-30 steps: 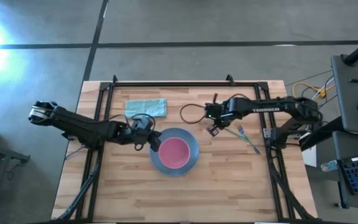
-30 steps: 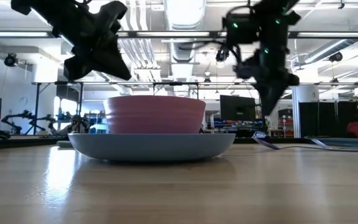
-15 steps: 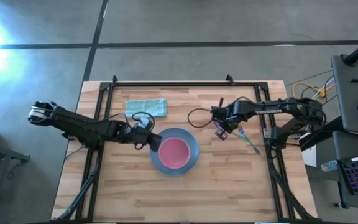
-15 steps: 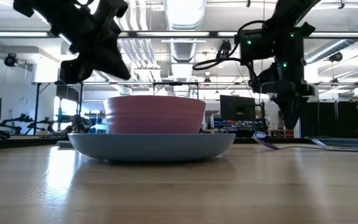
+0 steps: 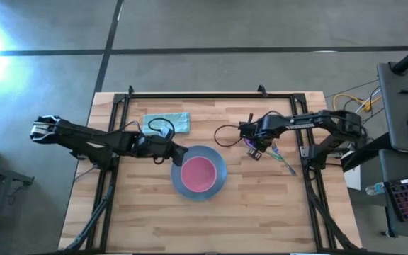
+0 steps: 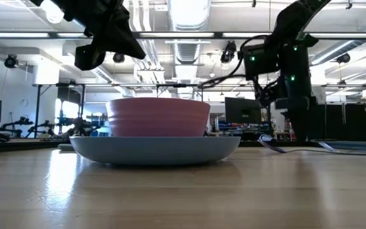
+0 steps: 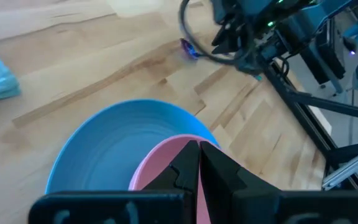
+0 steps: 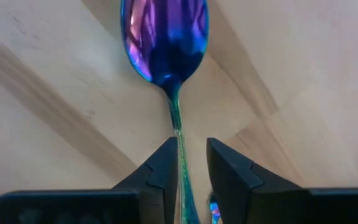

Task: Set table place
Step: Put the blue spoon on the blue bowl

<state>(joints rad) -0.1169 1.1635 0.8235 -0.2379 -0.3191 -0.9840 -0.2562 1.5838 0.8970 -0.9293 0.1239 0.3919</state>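
High view: on the table point(image 5: 261, 212) the blue plate point(image 5: 213, 160) carries the pink bowl point(image 5: 198, 172), stacked as the centre of the setting. The left gripper point(image 5: 178, 154), fingers pressed together, hangs over the plate's left rim. Right of the plate, the right gripper point(image 8: 191, 163) stands slightly parted astride the handle of the purple-headed spoon point(image 8: 165, 38), probably so that it lies straight; the fork point(image 5: 283, 162) lies beyond it.

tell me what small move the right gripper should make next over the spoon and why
Probably close on the handle. The right gripper sits low at the table with its jaws open, one on each side of the spoon handle just below the purple bowl end, and the spoon lies flat on the wood. It looks lined up for a grasp, so closing seems the likely step.
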